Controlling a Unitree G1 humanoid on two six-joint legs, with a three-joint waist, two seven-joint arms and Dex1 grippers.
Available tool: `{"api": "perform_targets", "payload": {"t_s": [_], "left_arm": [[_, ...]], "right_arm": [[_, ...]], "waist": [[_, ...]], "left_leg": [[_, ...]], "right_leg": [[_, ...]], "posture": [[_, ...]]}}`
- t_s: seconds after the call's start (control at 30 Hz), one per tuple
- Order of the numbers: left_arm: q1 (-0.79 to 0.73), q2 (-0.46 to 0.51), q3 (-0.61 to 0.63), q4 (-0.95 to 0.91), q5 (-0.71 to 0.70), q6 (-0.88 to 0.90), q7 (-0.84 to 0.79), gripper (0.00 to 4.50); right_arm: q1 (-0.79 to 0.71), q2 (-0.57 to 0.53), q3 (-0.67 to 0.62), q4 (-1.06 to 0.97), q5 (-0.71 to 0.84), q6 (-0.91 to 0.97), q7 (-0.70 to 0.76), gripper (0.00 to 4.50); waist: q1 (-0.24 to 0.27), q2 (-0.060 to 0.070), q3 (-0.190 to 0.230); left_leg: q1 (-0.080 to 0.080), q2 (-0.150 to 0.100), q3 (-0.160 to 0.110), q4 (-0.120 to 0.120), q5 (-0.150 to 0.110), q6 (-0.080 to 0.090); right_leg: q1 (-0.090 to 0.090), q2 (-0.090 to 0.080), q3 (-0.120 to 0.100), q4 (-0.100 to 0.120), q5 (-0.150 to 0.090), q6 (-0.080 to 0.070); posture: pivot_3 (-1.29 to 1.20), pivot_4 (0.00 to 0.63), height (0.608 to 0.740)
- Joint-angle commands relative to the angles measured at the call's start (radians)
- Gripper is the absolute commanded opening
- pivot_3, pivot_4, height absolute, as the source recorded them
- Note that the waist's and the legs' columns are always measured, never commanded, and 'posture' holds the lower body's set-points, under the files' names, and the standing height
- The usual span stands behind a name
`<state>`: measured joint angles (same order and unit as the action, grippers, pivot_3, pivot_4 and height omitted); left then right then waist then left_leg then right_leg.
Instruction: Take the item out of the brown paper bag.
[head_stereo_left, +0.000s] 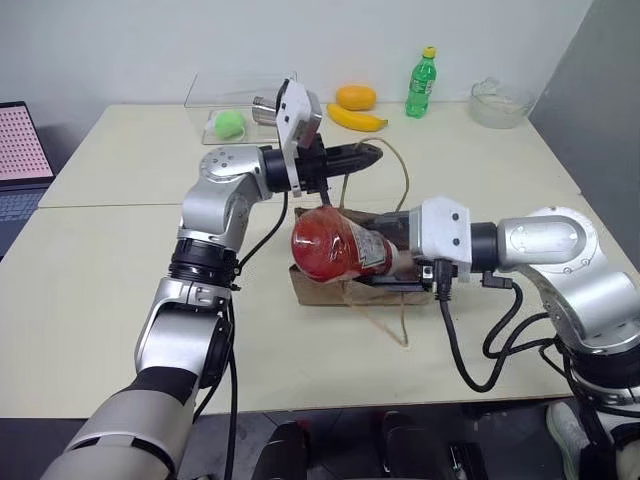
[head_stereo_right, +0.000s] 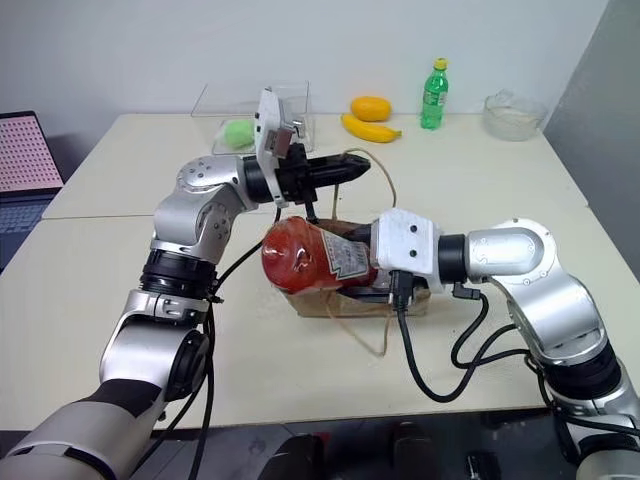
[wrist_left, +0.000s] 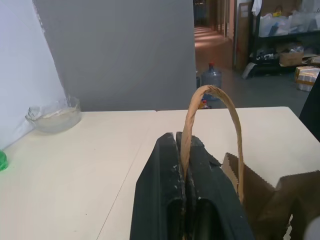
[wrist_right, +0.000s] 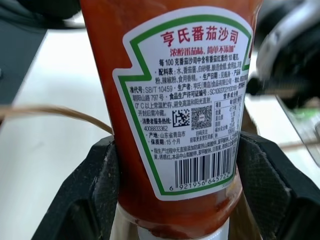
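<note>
Our right gripper (wrist_right: 172, 165) clamps the item (head_stereo_left: 335, 246), a red sauce bottle, one black finger (wrist_right: 82, 192) on each side of its lower body. The white label with a green border carries red Chinese characters, fine print, a QR code and a barcode beginning 6 921956. In the left eye view the bottle lies sideways at the centre of the frame, above the brown paper bag (head_stereo_left: 325, 289), which lies on the table (head_stereo_left: 120, 300).

Our left gripper (wrist_left: 182, 200) is pinched tight on a tan cord handle (wrist_left: 212, 95) of the bag, the loop arching past the fingertips.

At the upper centre stand a green bottle (head_stereo_left: 422, 82), a banana (head_stereo_left: 356, 119) and an orange fruit (head_stereo_left: 355, 97).
</note>
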<state>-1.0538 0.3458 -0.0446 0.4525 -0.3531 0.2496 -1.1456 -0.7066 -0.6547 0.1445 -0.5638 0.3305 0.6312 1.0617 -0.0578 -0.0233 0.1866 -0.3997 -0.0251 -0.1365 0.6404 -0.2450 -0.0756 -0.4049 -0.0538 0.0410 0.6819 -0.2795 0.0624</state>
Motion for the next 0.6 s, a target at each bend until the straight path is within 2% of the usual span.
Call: {"api": "perform_targets", "payload": {"t_s": [0.03, 0.17, 0.27, 0.33, 0.43, 0.53, 0.6], "left_arm": [[-0.031, -0.004, 0.006, -0.011, 0.003, -0.023, 0.001, 0.00], [-0.017, -0.007, 0.003, -0.022, 0.007, -0.022, 0.001, 0.00], [-0.015, -0.008, 0.004, -0.025, 0.008, -0.019, 0.003, 0.00], [-0.011, -0.005, 0.007, -0.029, 0.007, -0.018, 0.002, 0.00], [-0.005, 0.001, 0.012, -0.037, 0.004, -0.011, 0.003, 0.00], [-0.001, 0.001, 0.017, -0.046, -0.003, 0.001, 0.010, 0.00], [-0.001, -0.004, 0.015, -0.047, -0.002, 0.001, 0.014, 0.00]], "right_arm": [[-0.082, 0.029, -0.122, -0.042, 0.114, 0.056, -0.069, 3.01], [-0.133, 0.104, -0.272, -0.005, 0.231, 0.129, -0.216, 3.01], [-0.146, 0.110, -0.362, 0.025, 0.248, 0.131, -0.313, 3.01], [-0.125, 0.040, -0.419, 0.066, 0.188, 0.091, -0.348, 3.01], [-0.017, -0.120, -0.418, 0.135, 0.045, -0.011, -0.330, 3.01], [0.102, -0.250, -0.331, 0.258, -0.127, -0.150, -0.329, 3.01], [0.143, -0.292, -0.246, 0.358, -0.237, -0.231, -0.343, 3.01]], "waist": [[0.001, 0.000, 0.000], [0.002, 0.000, 0.000], [0.004, 0.000, 0.000], [0.004, 0.000, 0.000], [0.014, 0.000, 0.000], [0.016, 0.000, 0.000], [0.012, 0.000, 0.000]], "left_leg": [[0.000, 0.000, 0.000, 0.000, 0.000, 0.000], [0.000, 0.000, 0.000, 0.000, 0.000, 0.000], [0.000, 0.000, 0.000, 0.000, 0.000, 0.000], [0.000, -0.001, 0.000, 0.000, 0.000, 0.000], [-0.001, -0.002, 0.000, 0.000, 0.000, 0.000], [-0.001, -0.002, 0.002, 0.000, -0.001, 0.001], [-0.001, -0.002, 0.002, 0.001, -0.001, 0.001]], "right_leg": [[0.000, 0.000, 0.000, 0.000, 0.000, 0.000], [0.000, 0.000, 0.000, 0.000, 0.000, 0.000], [0.000, 0.000, 0.000, 0.000, 0.000, 0.000], [0.000, 0.000, 0.000, 0.000, 0.000, 0.000], [0.000, -0.001, 0.000, 0.000, 0.000, 0.000], [0.000, -0.001, 0.001, -0.001, 0.000, 0.000], [0.000, -0.001, 0.001, 0.000, 0.000, 0.000]], "posture": [[0.00, 0.150, 0.740], [0.00, 0.150, 0.740], [0.00, 0.150, 0.740], [0.00, 0.150, 0.740], [0.00, 0.150, 0.740], [0.00, 0.150, 0.740], [0.00, 0.150, 0.740]]}}
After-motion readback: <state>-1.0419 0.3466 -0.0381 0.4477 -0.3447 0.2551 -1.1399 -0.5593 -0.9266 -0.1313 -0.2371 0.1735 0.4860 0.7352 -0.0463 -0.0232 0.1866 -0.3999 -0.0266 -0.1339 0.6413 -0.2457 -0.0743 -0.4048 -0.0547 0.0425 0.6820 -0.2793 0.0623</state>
